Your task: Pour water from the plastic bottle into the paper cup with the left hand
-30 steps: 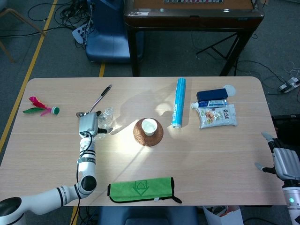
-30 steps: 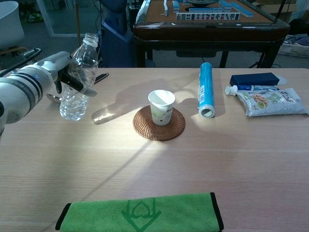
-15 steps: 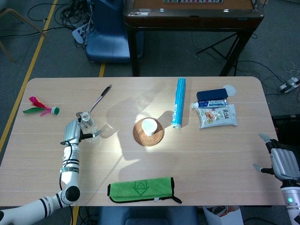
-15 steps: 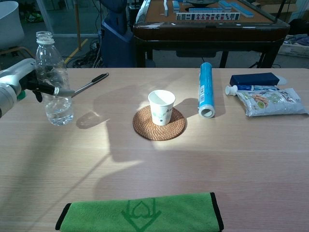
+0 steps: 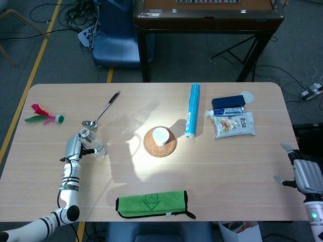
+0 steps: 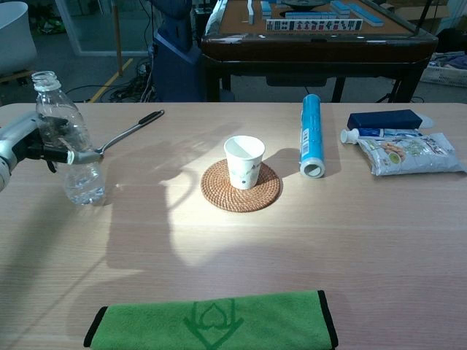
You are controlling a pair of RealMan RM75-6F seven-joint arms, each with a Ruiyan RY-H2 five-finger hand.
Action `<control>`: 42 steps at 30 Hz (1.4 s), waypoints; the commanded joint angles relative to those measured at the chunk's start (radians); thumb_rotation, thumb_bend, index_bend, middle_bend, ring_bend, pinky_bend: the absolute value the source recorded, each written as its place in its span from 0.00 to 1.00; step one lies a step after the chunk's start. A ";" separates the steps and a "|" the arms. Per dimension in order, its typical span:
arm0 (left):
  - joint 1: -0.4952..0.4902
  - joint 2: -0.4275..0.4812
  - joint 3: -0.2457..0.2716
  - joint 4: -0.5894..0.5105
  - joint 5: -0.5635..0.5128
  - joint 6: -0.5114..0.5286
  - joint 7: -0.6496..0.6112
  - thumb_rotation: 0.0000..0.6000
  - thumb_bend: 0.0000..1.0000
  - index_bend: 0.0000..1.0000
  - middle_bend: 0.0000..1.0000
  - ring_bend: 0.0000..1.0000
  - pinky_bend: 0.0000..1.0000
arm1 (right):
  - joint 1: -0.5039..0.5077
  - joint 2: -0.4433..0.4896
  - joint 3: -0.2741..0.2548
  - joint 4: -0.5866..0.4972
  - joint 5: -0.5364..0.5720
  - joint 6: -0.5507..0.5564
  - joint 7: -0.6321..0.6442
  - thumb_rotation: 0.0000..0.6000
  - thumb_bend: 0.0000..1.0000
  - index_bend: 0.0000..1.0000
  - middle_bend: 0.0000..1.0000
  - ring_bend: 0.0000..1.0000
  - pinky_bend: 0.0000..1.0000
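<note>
Desk (image 5: 151, 191) of pale wood-grain laminate carries everything, a smooth hard top on which a light bottle could skid. Nearest the robot lies a soft green cloth (image 6: 211, 319) with dark edging. At the left edge stands the plastic bottle (image 6: 67, 146), upright and uncapped, clear thin-walled and ribbed, holding only a little water at the bottom, so I judge it light, easily squeezed and apt to tip; the left hand (image 6: 33, 142) holds it around the mid-body, a sound place since the walls there give some grip without crushing the neck. Well apart, near the centre, a round woven coaster (image 6: 241, 191) bears the paper cup (image 6: 244, 161), white, tapered, open-topped, likely flimsy and easy to knock over under a stream. The right hand (image 5: 305, 174) hangs off the desk's right edge, fingers apart, holding nothing.
</note>
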 commanded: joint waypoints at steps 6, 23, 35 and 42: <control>0.008 -0.047 0.041 0.114 0.117 0.044 -0.151 1.00 0.02 0.54 0.62 0.51 0.58 | 0.001 -0.002 0.000 0.001 0.001 -0.001 -0.001 1.00 0.00 0.12 0.18 0.16 0.40; 0.024 -0.037 0.090 0.127 0.150 0.020 -0.123 1.00 0.02 0.44 0.48 0.42 0.49 | 0.004 -0.004 0.000 0.006 0.006 -0.010 -0.001 1.00 0.00 0.12 0.18 0.16 0.40; 0.028 -0.035 0.077 0.111 0.139 0.036 -0.070 1.00 0.02 0.21 0.22 0.35 0.48 | 0.003 -0.005 -0.001 0.004 0.003 -0.005 -0.004 1.00 0.00 0.12 0.18 0.16 0.40; 0.041 -0.016 0.064 0.051 0.111 0.042 -0.029 1.00 0.02 0.10 0.14 0.27 0.44 | 0.002 -0.005 0.000 0.003 0.004 -0.001 -0.006 1.00 0.00 0.12 0.18 0.16 0.40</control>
